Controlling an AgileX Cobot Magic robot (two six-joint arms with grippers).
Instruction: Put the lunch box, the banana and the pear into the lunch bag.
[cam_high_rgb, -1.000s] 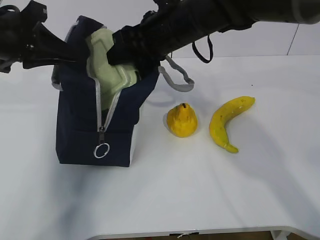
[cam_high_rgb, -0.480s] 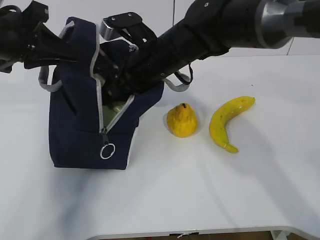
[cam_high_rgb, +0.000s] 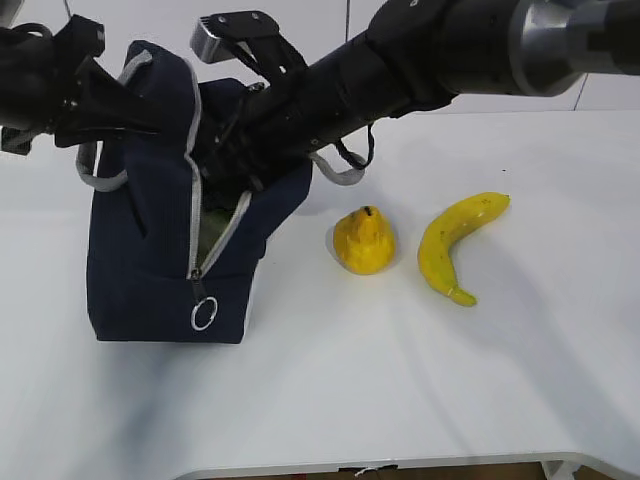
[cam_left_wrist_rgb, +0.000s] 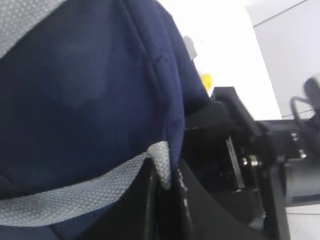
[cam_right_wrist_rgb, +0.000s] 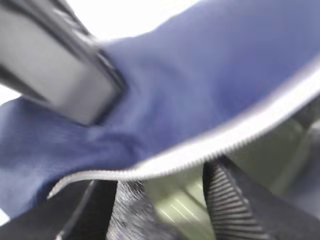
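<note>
We see the exterior view bright and evenly lit from above, with soft shadows under the lunch bag (cam_high_rgb: 165, 270), pear (cam_high_rgb: 364, 242) and banana (cam_high_rgb: 455, 245). Both wrist views are close-up and badly blurred, the right worse, with washed-out white backgrounds.

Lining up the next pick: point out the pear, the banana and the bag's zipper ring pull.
pear (cam_high_rgb: 364, 243), exterior view, middle of its yellow body.
banana (cam_high_rgb: 452, 245), exterior view, middle of its curve.
zipper ring pull (cam_high_rgb: 204, 314), exterior view, on the ring's rim.
</note>
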